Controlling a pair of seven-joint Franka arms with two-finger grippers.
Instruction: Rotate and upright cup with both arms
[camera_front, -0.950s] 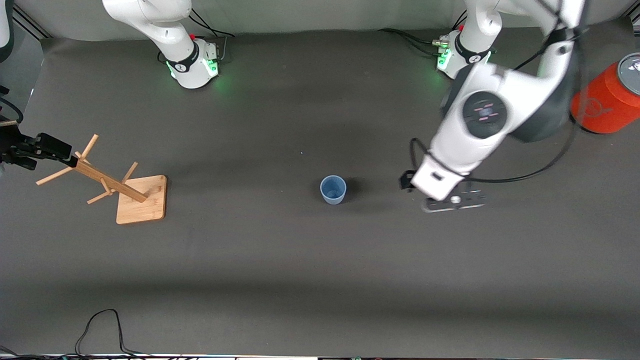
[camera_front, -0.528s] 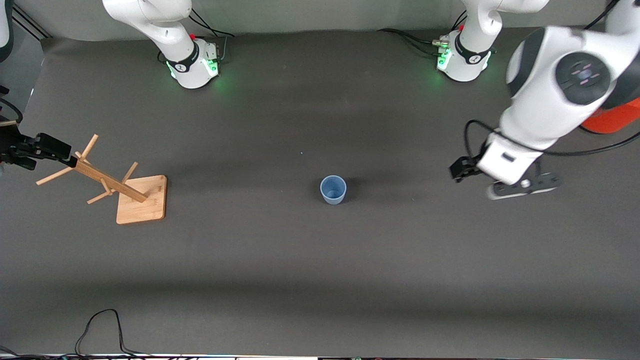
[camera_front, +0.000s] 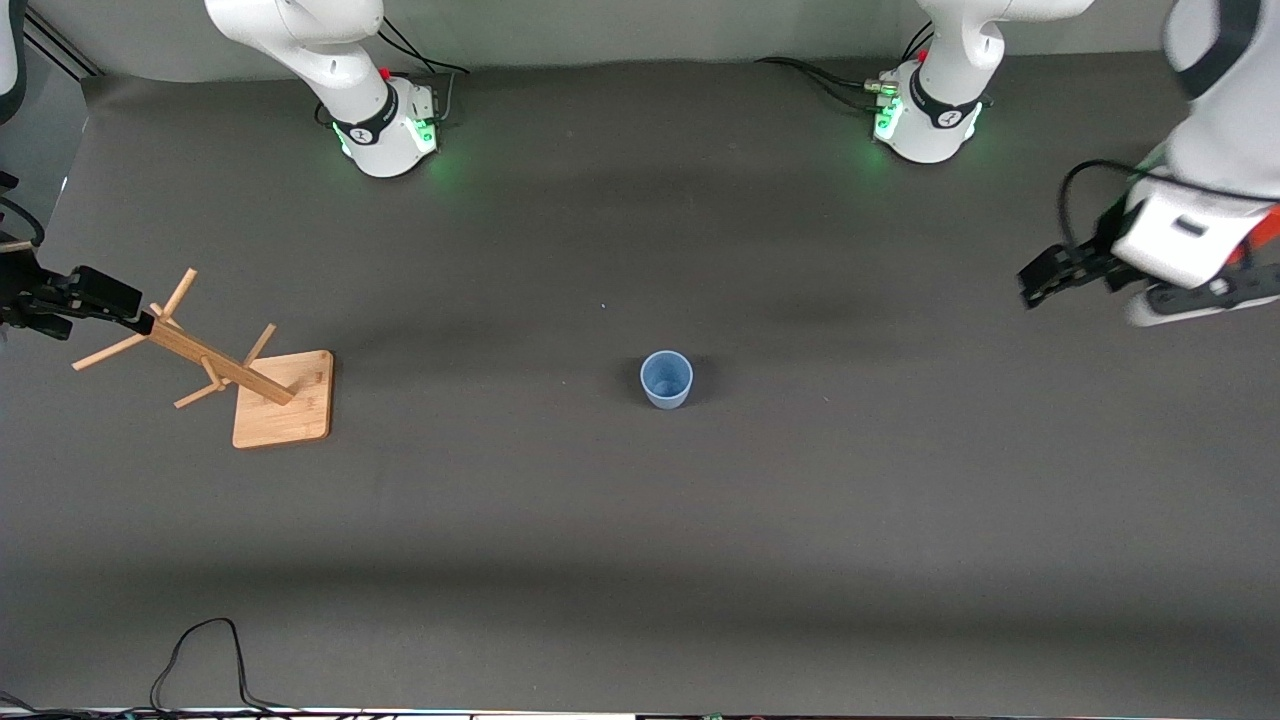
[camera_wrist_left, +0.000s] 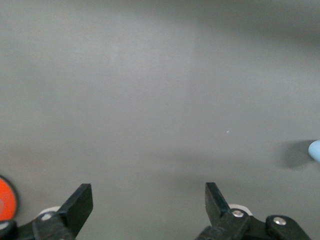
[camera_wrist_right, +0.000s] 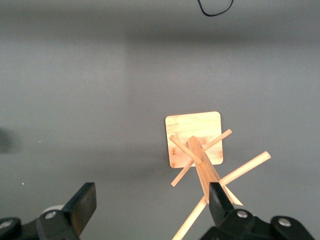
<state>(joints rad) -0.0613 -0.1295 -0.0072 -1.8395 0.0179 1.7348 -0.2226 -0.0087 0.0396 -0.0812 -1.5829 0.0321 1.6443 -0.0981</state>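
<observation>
Your right gripper (camera_wrist_right: 147, 210) waits spread open over the wooden rack (camera_front: 215, 365), the cup (camera_front: 667, 379) stands upright mid-table, and your left gripper (camera_wrist_left: 149, 202), released, has swung well away from it, so the uprighting looks done.

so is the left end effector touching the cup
Apart. The front view shows the left end effector open over bare table toward the left arm's end, a wide gap from the upright cup.
</observation>
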